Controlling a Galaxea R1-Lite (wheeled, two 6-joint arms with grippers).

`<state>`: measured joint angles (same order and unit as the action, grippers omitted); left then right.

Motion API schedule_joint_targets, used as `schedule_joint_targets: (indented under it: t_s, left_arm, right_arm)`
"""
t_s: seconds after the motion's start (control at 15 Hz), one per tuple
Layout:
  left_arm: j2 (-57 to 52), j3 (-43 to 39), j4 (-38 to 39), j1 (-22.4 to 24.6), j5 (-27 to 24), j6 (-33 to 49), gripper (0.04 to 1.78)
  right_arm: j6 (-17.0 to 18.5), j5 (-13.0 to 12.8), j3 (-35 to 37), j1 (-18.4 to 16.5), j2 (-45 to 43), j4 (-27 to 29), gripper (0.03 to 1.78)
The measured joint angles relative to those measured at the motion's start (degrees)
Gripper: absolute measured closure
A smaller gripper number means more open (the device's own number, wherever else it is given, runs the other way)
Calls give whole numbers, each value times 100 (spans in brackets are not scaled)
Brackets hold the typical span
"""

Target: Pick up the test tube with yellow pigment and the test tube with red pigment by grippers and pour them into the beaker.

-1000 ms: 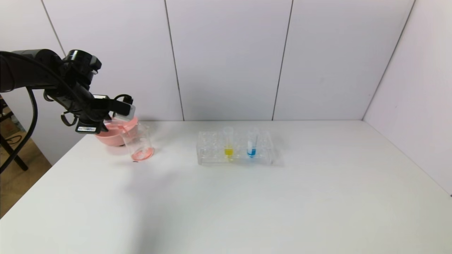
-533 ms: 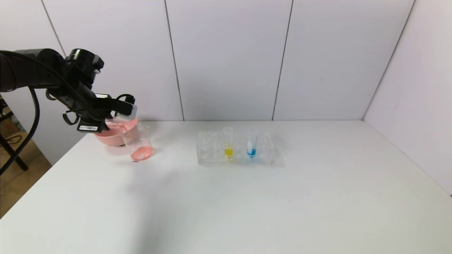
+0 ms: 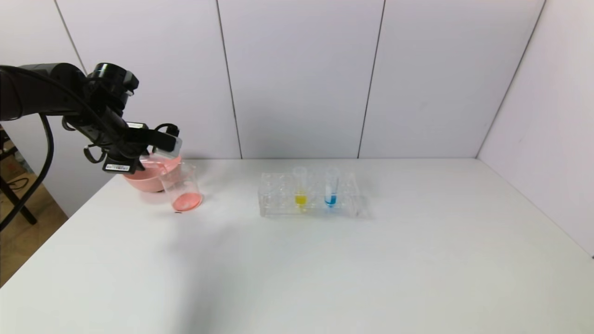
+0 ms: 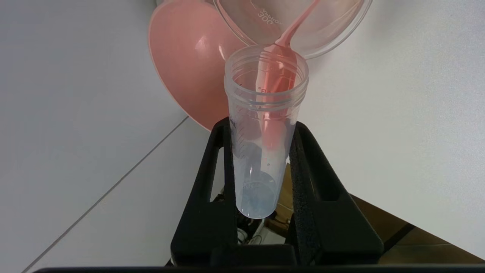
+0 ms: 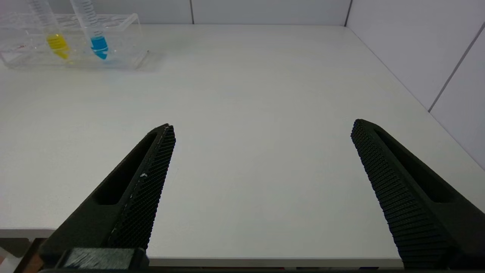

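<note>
My left gripper (image 3: 162, 141) (image 4: 261, 125) hovers over the beaker (image 3: 181, 185) at the table's far left, shut on the test tube with red pigment (image 3: 168, 144) (image 4: 265, 76). That tube is tipped mouth-down, and a thin red stream runs from it into the beaker (image 4: 333, 34). Red liquid covers the beaker's bottom. The test tube with yellow pigment (image 3: 300, 188) (image 5: 53, 34) stands upright in the clear rack (image 3: 278, 195). My right gripper (image 5: 263, 125) is open above the table's near edge, out of the head view.
A pink bowl (image 3: 144, 178) (image 4: 185, 64) sits right behind the beaker near the table's left edge. A tube with blue liquid (image 3: 331, 190) (image 5: 94, 34) stands in the rack beside the yellow one. Walls close the back and right sides.
My left gripper with the tube has stayed in place over the beaker. Nothing else has moved either.
</note>
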<state>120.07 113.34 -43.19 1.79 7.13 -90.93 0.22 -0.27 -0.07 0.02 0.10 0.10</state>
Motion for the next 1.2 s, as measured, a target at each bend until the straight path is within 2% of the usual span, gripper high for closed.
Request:
schedule_joint_targets:
  t_s: [0.13, 1.2]
  left_arm:
    - [-2, 6, 11, -32, 138, -6, 139]
    - [-30, 37, 0, -91, 141, 5, 139]
  right_arm:
    - [2, 0, 0, 0, 0, 0, 11]
    - [2, 0, -2, 0, 0, 0, 11]
